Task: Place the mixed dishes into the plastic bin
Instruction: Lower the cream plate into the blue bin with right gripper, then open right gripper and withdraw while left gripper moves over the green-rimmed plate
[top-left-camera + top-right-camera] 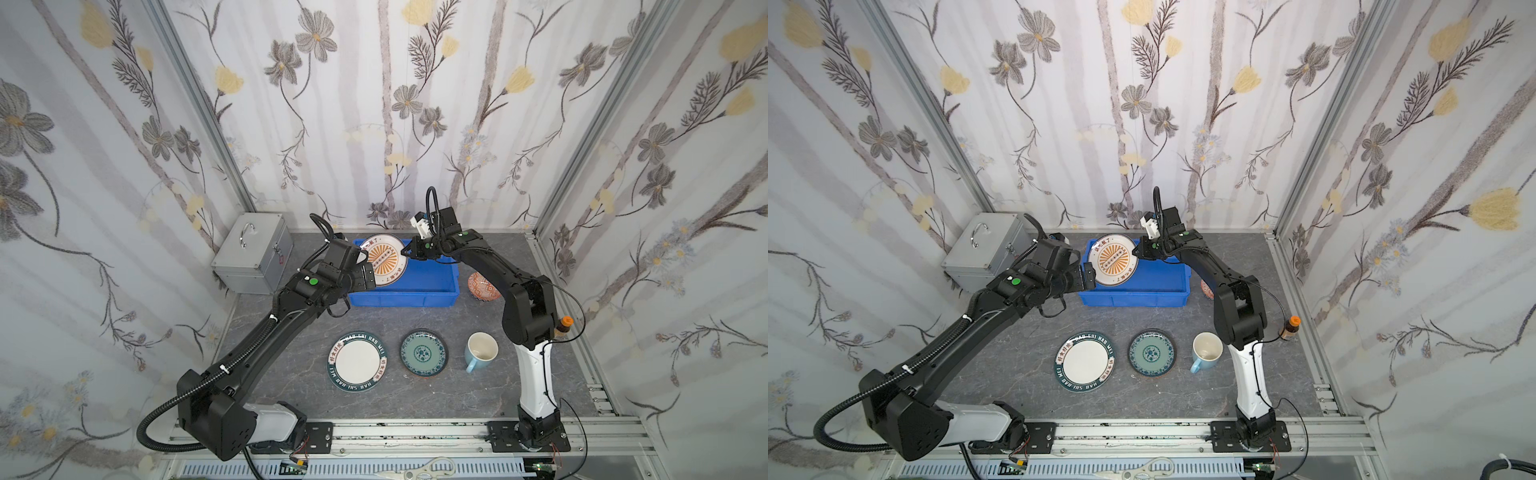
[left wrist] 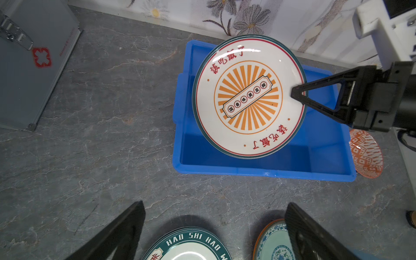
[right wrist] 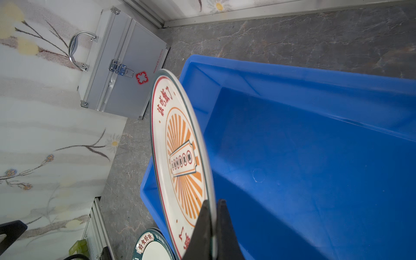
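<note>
My right gripper [image 3: 212, 201] is shut on the rim of the white plate with the orange sunburst [image 1: 384, 261], which is tilted on edge over the left part of the blue plastic bin [image 1: 415, 297]. The bin's floor [image 3: 315, 157] shows bare. Raised at the bin's left end, my left gripper [image 2: 215, 203] is open and holds nothing. On the table in front of the bin lie the white plate with a dark lettered rim [image 1: 358, 360], the teal patterned plate [image 1: 424, 353] and the pale blue mug [image 1: 481, 351]. The orange-patterned bowl [image 1: 482, 286] sits right of the bin.
A silver metal case [image 1: 253, 253] with a handle stands at the back left, close to the left arm. A small bottle with an orange cap [image 1: 565, 324] stands by the right wall. Scissors [image 1: 419, 469] lie below the front rail.
</note>
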Robot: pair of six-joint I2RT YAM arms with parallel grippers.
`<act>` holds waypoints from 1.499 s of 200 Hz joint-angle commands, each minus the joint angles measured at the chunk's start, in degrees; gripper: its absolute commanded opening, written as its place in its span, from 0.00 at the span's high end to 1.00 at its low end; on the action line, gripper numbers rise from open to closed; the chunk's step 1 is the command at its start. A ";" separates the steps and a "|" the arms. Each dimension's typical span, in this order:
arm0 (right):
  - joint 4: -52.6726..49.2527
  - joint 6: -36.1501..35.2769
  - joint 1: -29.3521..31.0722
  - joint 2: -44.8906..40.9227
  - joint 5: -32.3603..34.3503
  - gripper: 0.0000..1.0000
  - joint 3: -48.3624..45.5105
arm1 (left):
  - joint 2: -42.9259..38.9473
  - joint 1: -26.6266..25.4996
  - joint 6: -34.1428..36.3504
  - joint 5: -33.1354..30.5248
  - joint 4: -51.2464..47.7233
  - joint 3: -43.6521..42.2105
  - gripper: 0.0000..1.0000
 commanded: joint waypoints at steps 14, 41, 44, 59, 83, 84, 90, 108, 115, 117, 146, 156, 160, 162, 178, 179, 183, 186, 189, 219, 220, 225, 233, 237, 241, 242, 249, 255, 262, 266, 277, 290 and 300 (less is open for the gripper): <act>3.84 1.93 -1.20 4.19 -4.31 0.95 2.72 | 3.29 0.94 1.32 2.25 2.33 1.77 0.00; 4.13 1.95 -1.20 6.84 -4.91 0.93 2.71 | 4.79 1.35 1.23 2.72 3.16 1.42 0.00; 4.12 1.93 -1.20 7.05 -4.83 0.94 2.71 | 5.01 1.36 1.23 2.81 3.14 1.42 0.00; 4.29 2.01 -1.05 8.16 -4.90 0.93 2.64 | 5.71 1.46 1.31 3.19 3.22 1.59 0.00; 5.33 2.44 -0.85 9.76 -4.39 0.92 2.67 | 6.35 1.50 1.39 3.74 3.56 1.30 0.00; 5.35 2.50 -0.85 9.83 -4.38 0.92 2.69 | 6.35 1.52 1.40 3.78 3.57 1.27 0.00; 5.69 2.74 -0.88 10.19 -4.24 0.92 2.65 | 6.51 1.54 1.41 3.90 3.57 1.17 0.00; 6.87 3.44 -0.92 11.10 -4.80 0.91 2.72 | 6.78 1.63 1.36 4.18 3.73 0.91 0.00; 7.20 3.70 -0.89 11.52 -4.95 0.90 2.72 | 6.67 1.63 1.36 4.35 3.79 0.72 0.00; 7.32 3.76 -0.93 11.61 -4.94 0.90 2.74 | 6.63 1.63 1.35 4.36 3.87 0.67 0.00; 8.18 4.38 -0.98 13.19 -5.43 0.87 2.86 | 6.19 1.63 1.19 3.95 3.93 0.03 0.00; 8.18 4.38 -0.94 13.65 -5.52 0.85 3.05 | 5.93 1.63 1.19 3.83 3.85 -0.28 0.00; 8.21 4.38 -0.94 13.81 -5.60 0.85 3.11 | 5.82 1.63 1.15 3.83 3.92 -0.40 0.00; 8.19 4.35 -0.94 13.85 -5.63 0.85 3.14 | 5.72 1.63 1.17 3.76 3.86 -0.49 0.00; 8.36 4.43 -0.94 14.17 -6.04 0.80 3.24 | 5.36 1.65 1.14 3.57 3.81 -0.93 0.00; 8.36 4.41 -0.94 14.15 -6.04 0.79 3.24 | 5.33 1.68 1.19 3.57 3.78 -0.94 0.00; 8.41 4.39 -0.94 14.20 -6.04 0.77 3.25 | 5.18 1.70 1.16 3.57 3.78 -1.10 0.00; 8.40 4.39 -0.94 14.25 -6.00 0.76 3.28 | 5.13 1.69 1.16 3.57 3.75 -1.17 0.00; 8.44 4.34 -0.94 14.29 -6.01 0.75 3.25 | 5.07 1.72 1.17 3.52 3.75 -1.21 0.00; 8.21 4.22 -1.03 13.87 -6.07 0.64 3.32 | 4.44 1.72 1.04 3.30 3.68 -1.74 0.00; 8.24 4.17 -1.03 13.87 -6.06 0.64 3.28 | 4.39 1.72 1.05 3.30 3.67 -1.79 0.00; 8.04 4.12 -1.11 13.74 -5.93 0.61 3.25 | 4.34 1.72 1.00 3.29 3.69 -1.88 0.00; 7.69 4.04 -1.21 13.48 -5.58 0.56 3.25 | 4.17 1.72 1.02 3.29 3.66 -1.99 0.00; 7.52 3.98 -1.25 13.34 -5.36 0.56 3.26 | 4.11 1.72 1.04 3.30 3.66 -2.01 0.00; 7.26 3.91 -1.33 13.29 -5.15 0.56 3.26 | 4.08 1.77 0.97 3.33 3.67 -2.09 0.00; 7.19 3.89 -1.40 13.23 -5.07 0.55 3.29 | 4.07 1.75 1.01 3.32 3.67 -2.09 0.00; 6.72 3.71 -1.46 13.09 -4.68 0.54 3.26 | 3.91 1.72 1.05 3.39 3.66 -2.17 0.00; 6.41 3.48 -1.53 12.87 -4.32 0.54 3.25 | 3.77 1.71 0.93 3.46 3.66 -2.35 0.00; 5.96 3.26 -1.55 12.74 -3.93 0.53 3.31 | 3.52 1.72 0.92 3.55 3.74 -2.51 0.00; 5.63 3.06 -1.58 12.53 -3.65 0.51 3.30 | 3.34 1.74 0.81 3.57 3.75 -2.64 0.00; 4.89 2.67 -1.55 12.14 -3.12 0.50 3.24 | 2.76 1.75 0.79 3.54 3.72 -3.09 0.00; 3.79 2.12 -1.55 11.51 -2.25 0.49 3.18 | 1.86 1.71 0.76 3.63 3.75 -3.88 0.00; 2.88 1.45 -1.55 10.80 -1.39 0.49 3.08 | 1.07 1.72 0.54 3.52 3.81 -4.69 0.00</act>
